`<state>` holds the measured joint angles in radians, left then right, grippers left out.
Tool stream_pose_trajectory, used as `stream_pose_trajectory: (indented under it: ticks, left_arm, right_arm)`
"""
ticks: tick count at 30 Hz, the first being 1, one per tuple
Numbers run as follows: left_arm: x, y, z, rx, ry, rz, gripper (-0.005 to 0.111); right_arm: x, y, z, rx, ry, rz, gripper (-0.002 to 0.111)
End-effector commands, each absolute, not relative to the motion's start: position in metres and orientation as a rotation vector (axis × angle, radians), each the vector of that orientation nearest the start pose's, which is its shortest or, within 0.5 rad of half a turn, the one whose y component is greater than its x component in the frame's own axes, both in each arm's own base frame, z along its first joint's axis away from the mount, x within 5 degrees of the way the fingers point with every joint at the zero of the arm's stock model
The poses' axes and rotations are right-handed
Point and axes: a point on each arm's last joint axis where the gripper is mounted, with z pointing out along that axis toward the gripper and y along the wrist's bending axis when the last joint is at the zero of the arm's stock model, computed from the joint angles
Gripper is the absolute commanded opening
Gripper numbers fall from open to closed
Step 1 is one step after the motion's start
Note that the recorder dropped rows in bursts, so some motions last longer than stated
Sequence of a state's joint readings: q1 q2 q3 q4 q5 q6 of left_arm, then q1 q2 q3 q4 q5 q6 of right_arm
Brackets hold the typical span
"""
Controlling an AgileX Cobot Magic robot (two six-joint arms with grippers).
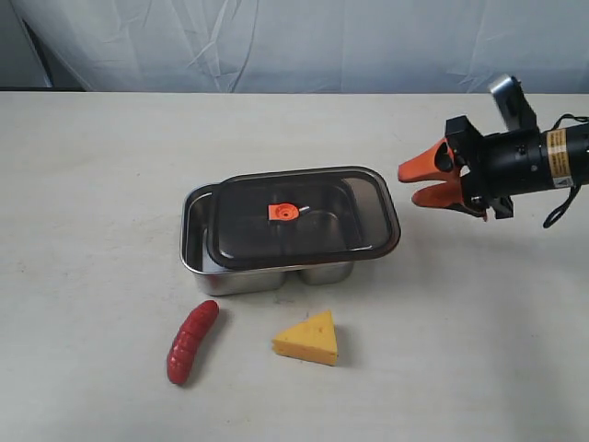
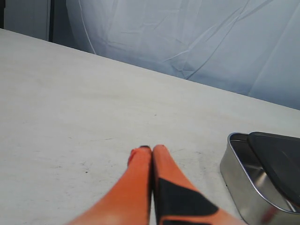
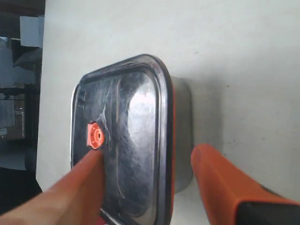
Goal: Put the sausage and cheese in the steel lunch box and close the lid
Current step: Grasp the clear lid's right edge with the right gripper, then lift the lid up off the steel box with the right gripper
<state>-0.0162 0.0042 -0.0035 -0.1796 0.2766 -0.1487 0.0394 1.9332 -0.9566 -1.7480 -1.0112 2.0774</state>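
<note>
The steel lunch box [image 1: 197, 241] stands mid-table. The dark lid [image 1: 304, 219] with its orange valve [image 1: 283, 212] lies on it, shifted right, so a strip at the box's left end is uncovered. In front lie the red sausage [image 1: 191, 342] and the yellow cheese [image 1: 308, 339]. My right gripper [image 1: 409, 183] hovers open just right of the lid, holding nothing. In the right wrist view its gripper [image 3: 147, 153] frames the lid [image 3: 131, 140] edge and box wall [image 3: 183, 122]. My left gripper [image 2: 151, 149] is shut and empty over bare table, beside the box [image 2: 236, 180].
A white cloth backdrop [image 1: 294, 41] hangs behind the table's far edge. The pale tabletop [image 1: 92, 184] stretches left of the box and around the two food toys. The left arm does not show in the exterior view.
</note>
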Motion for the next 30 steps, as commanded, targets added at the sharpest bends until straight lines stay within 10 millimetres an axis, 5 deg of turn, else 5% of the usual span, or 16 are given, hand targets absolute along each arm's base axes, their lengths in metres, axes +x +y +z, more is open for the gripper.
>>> stream_pose_trajectory:
  ticks: [1, 10, 17, 24, 30]
  left_arm:
    - [0.055, -0.005, 0.189, -0.225, 1.743, -0.289, 0.000]
    - [0.055, -0.005, 0.189, -0.225, 1.743, -0.289, 0.000]
    - [0.055, -0.005, 0.189, -0.225, 1.743, -0.289, 0.000]
    - [0.055, -0.005, 0.189, -0.225, 1.743, -0.289, 0.000]
    - [0.055, -0.005, 0.189, -0.225, 1.743, -0.289, 0.000]
  right_arm:
    - [0.328, 0.100, 0.129, -0.096, 2.582, 1.386, 0.058]
    - [0.321, 0.120, 0.112, -0.133, 2.649, 1.426, 0.052]
    - [0.317, 0.128, 0.114, -0.172, 2.646, 1.475, 0.001]
    - [0.313, 0.130, 0.125, -0.219, 2.612, 1.560, 0.000]
    - [0.311, 0.129, 0.159, -0.289, 2.514, 1.566, 0.000]
